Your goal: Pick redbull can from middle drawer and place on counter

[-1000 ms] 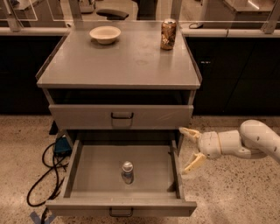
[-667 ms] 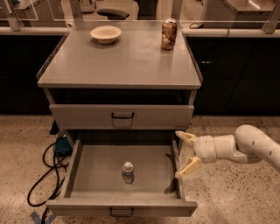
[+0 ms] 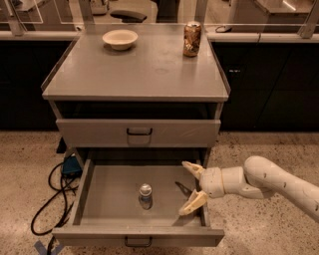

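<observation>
gripper (image 3: 193,190) spread wide at right side of middle drawer (image 3: 109,191); redbull can (image 3: 145,195) upright, likely light, slick; grasp mid-body.

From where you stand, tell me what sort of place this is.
Probably an office or lab: a grey metal drawer cabinet, an office chair behind glass panels, speckled hard floor. The gripper hangs open over the pulled-out middle drawer.

Open middle drawer (image 3: 107,189): slim can (image 3: 145,195) stands mid-floor. Pincer (image 3: 191,186) right of it, over the drawer's right side, apart from it. Tabletop (image 3: 134,69) above: bowl (image 3: 120,38) rear left, wider can (image 3: 192,39) rear right.
</observation>
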`<state>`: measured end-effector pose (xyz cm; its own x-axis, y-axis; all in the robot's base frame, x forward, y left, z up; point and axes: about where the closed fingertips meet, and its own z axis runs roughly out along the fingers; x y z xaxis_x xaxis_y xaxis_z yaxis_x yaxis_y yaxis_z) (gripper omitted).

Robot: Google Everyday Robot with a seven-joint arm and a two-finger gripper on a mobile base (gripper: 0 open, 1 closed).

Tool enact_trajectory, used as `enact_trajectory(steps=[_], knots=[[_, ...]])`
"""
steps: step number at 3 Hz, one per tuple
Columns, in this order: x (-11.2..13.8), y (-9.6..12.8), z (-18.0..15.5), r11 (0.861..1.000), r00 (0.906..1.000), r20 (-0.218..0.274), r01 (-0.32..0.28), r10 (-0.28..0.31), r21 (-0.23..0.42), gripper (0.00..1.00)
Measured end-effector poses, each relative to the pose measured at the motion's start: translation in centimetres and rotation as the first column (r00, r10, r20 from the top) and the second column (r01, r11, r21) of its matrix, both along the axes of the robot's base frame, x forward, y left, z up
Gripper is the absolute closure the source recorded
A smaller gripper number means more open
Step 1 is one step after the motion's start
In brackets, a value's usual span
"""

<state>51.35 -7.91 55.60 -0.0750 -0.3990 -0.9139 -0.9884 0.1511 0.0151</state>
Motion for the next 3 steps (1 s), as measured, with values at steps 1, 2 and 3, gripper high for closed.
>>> enact_trajectory(steps=[1,2,3], knots=[[0.3,0.7,0.2,0.997,0.9972,0.001,-0.075,0.075,-0.023,0.00],[-0.4,3.9,-1.6,0.973,0.9888,-0.043,-0.149,0.143,-0.178,0.00],[-0.4,3.9,-1.6,0.973,0.9887,-0.043,-0.149,0.143,-0.178,0.00]])
